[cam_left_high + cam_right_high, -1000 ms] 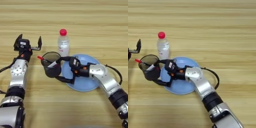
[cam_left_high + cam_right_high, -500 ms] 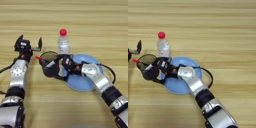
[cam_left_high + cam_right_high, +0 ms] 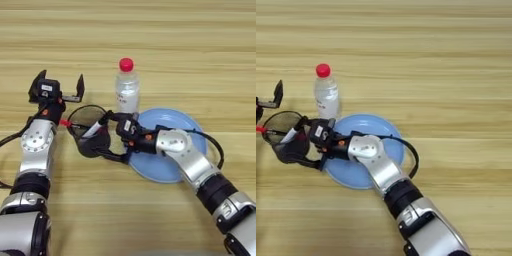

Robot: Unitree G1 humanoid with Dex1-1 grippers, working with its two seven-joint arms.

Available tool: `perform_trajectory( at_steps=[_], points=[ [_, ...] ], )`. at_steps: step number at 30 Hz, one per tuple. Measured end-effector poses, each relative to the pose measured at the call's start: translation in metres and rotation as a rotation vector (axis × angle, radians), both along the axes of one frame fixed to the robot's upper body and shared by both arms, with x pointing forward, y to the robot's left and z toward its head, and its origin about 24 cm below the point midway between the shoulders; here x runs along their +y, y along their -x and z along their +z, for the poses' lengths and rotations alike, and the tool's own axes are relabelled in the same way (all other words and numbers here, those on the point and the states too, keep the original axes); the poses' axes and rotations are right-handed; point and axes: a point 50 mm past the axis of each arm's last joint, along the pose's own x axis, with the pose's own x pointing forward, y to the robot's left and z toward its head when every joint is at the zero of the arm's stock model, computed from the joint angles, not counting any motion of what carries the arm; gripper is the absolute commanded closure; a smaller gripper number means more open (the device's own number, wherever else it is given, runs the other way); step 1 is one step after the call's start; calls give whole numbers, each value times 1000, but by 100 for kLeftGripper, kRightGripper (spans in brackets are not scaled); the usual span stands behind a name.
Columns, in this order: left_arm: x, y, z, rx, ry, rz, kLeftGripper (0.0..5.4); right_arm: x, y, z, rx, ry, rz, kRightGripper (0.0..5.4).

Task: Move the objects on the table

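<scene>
In the left eye view, the pen cup sits left of centre on the table, standing upright so its round rim faces up, with a red marker tip poking out at its left edge. The right gripper reaches in from the lower right across the blue plate, one black finger over the cup's right rim and the other under its lower wall: it is closing on the cup between them. The bottle stands upright just above the plate's upper left edge, near the cup but apart from it. The left gripper hovers at the upper left of the cup with its fingers spread wide, holding nothing.

In the right eye view, the same closing gripper shows at the left edge (the left gripper is mostly cut off here). The cup sits just left of the plate's rim.

Judged from this, the cup is not yet in hand. To carry it well, the grip should become firm on the mesh wall, and the cup be kept from tipping so the markers stay in, and be steered clear of the bottle.
</scene>
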Motion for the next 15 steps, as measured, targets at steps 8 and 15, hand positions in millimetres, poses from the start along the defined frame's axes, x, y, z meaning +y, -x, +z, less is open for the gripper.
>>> perform_trajectory(
  at_steps=[8,15],
  points=[
    [0,0,0,2,0,0,0,0,0,1,-10,-14,-5,198],
    [0,0,0,1,0,0,0,0,0,2,-8,-11,18,280]
  ],
)
